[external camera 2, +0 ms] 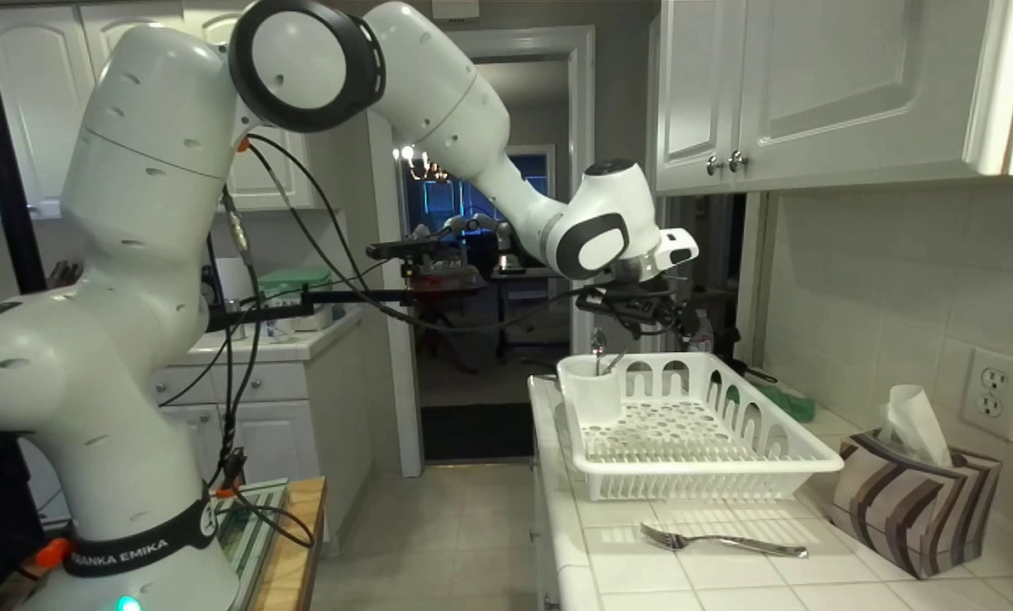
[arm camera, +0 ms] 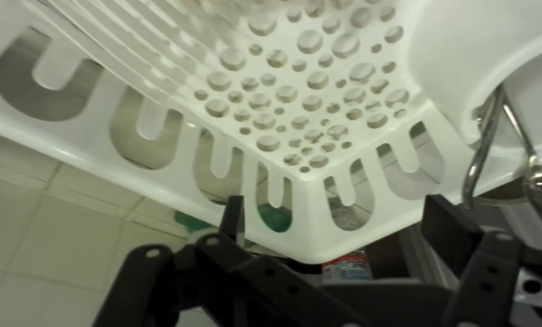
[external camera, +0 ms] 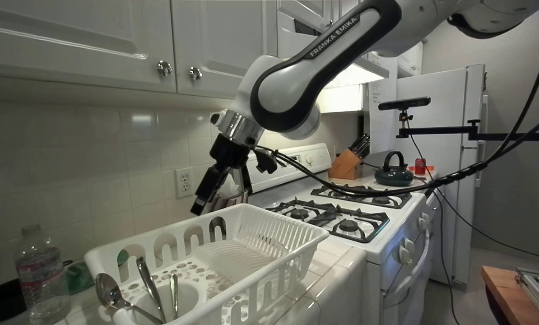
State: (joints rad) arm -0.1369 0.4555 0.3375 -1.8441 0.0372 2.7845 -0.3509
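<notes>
My gripper (arm camera: 339, 222) is open and holds nothing. Its two black fingers are spread wide in the wrist view. It hangs above the white dish rack (external camera: 312, 232), which shows in both exterior views (external camera 2: 710, 467) and the wrist view (arm camera: 307, 213). In an exterior view the gripper (external camera: 223, 198) is tilted, apart from the rack. A utensil cup (external camera 2: 597, 399) in one corner of the rack holds a spoon (external camera: 108, 289) and other metal utensils (external camera: 147, 282). A fork (external camera 2: 727, 543) lies on the tiled counter beside the rack. A striped tissue box (external camera 2: 914, 505) stands nearby.
A plastic bottle (external camera: 41, 275) and a green item (external camera: 77, 276) stand behind the rack. A white stove (external camera: 378, 248) adjoins the counter, with a kettle (external camera: 393, 176) and knife block (external camera: 345, 164) beyond. Cabinets (external camera: 224, 45) hang above. Cables (external camera: 459, 174) trail from the arm.
</notes>
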